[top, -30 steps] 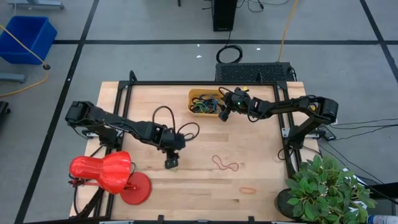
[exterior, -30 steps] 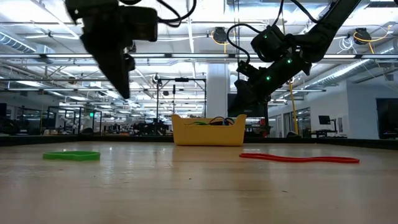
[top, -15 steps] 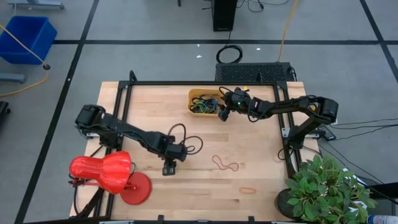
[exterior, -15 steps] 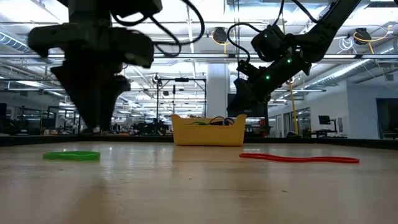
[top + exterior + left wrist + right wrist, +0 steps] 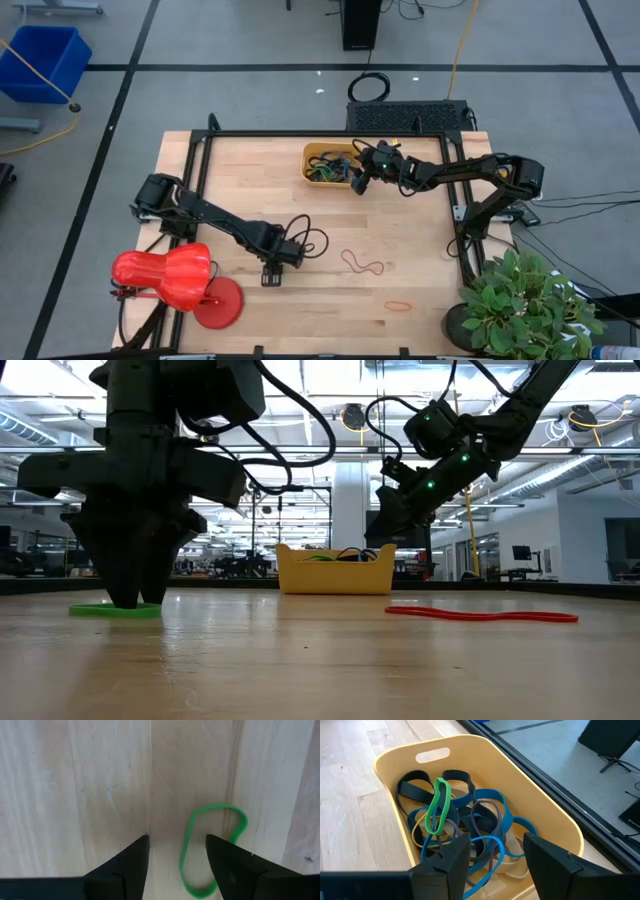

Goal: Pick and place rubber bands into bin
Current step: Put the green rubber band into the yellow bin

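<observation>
Seen from above: a wooden table [image 5: 330, 215] with a black frame, a red desk lamp [image 5: 165, 277] at its near left corner and a potted plant [image 5: 528, 300] just off the near right corner. Reaching diagonally from the left side toward the near middle, the left arm, its left claw [image 5: 271, 278] pointed straight down with fingers parted and tips at or just above the wood, straddling one side of a green rubber band [image 5: 212, 845] that lies flat; one finger [image 5: 235, 865] planted inside the loop, the other outside, nothing gripped yet. Stretching in from the right edge, the right arm, its right claw [image 5: 360, 183] hanging just beside the bin's right end, fingers apart and empty, looking down into the tray. At the far middle of the table, the orange-yellow bin [image 5: 316, 152], already holding a tangle of rubber bands [image 5: 465, 827], black, blue, green and tan. Left out on the boards: the green band under the left claw, a red band [image 5: 362, 264] near the middle and a small orange band [image 5: 398, 304] toward the near right. By this showing, most of the job done, three loops or so outstanding, a pinch on the green one apparently next.
</observation>
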